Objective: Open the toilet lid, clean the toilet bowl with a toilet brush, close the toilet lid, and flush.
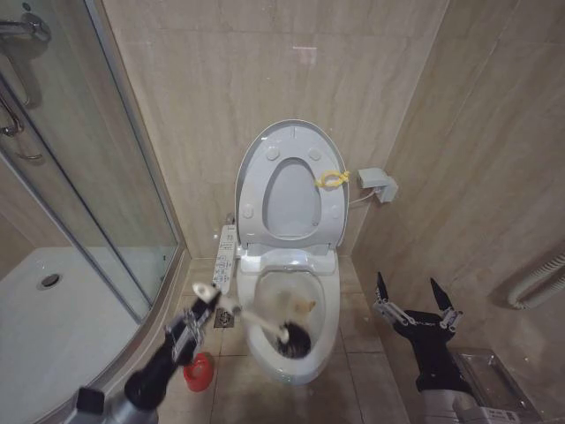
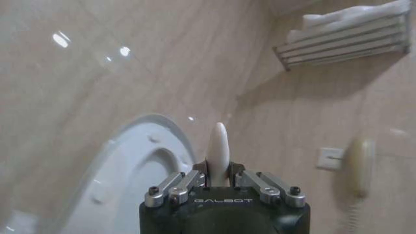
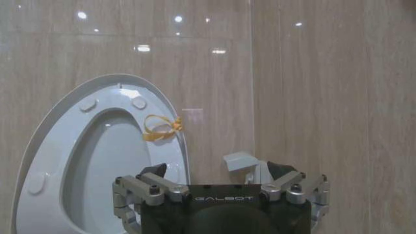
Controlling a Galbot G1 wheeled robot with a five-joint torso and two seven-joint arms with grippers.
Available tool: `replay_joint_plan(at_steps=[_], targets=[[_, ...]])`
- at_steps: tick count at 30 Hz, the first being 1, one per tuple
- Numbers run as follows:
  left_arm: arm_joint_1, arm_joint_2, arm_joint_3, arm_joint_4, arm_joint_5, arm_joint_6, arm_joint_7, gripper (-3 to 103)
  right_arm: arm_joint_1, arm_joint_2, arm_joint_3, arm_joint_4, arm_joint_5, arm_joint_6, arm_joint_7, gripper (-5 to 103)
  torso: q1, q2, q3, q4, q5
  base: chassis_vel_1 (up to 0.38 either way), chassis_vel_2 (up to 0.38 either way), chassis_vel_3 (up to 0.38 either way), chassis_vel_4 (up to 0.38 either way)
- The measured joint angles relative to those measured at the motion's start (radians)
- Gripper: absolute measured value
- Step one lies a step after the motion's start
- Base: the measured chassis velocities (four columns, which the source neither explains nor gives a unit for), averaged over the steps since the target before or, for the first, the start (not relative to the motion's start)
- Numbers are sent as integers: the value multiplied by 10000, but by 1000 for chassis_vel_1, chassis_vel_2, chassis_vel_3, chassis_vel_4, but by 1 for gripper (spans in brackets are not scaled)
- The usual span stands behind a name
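Note:
The toilet lid stands raised against the back wall, and the seat ring with its yellow tag is up in front of it. Below lies the toilet bowl, stained yellowish inside. My left gripper is left of the bowl, shut on the white handle of the toilet brush, whose dark head rests low inside the bowl. The left wrist view shows the handle end sticking out between the shut fingers. My right gripper hangs open to the right of the toilet, holding nothing. The right wrist view looks at the raised lid.
A red cup holder sits on the floor left of the bowl. The glass shower enclosure and white tray fill the left. A control panel flanks the toilet. A wall box, hose and towel rack are nearby.

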Motion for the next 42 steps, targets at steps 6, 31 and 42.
replay_joint_plan(at_steps=[6, 31, 42], targets=[[-1735, 553, 687, 1706, -246, -401, -355, 20, 0, 1, 1, 0, 0, 0, 1, 100, 1, -1, 0, -3, 1, 0, 0, 0, 0], [-6854, -623, 4936, 7901, 987, -1957, -1434, 20, 0, 1, 0, 1, 0, 0, 0, 100, -1, -1, 0, -1, 4, 0, 0, 0, 0], [-7990, -1601, 6091, 10021, 1495, -3024, -2435, 20, 0, 1, 0, 0, 0, 0, 0, 100, 0, -1, -1, 2, 4, 0, 0, 0, 0]])
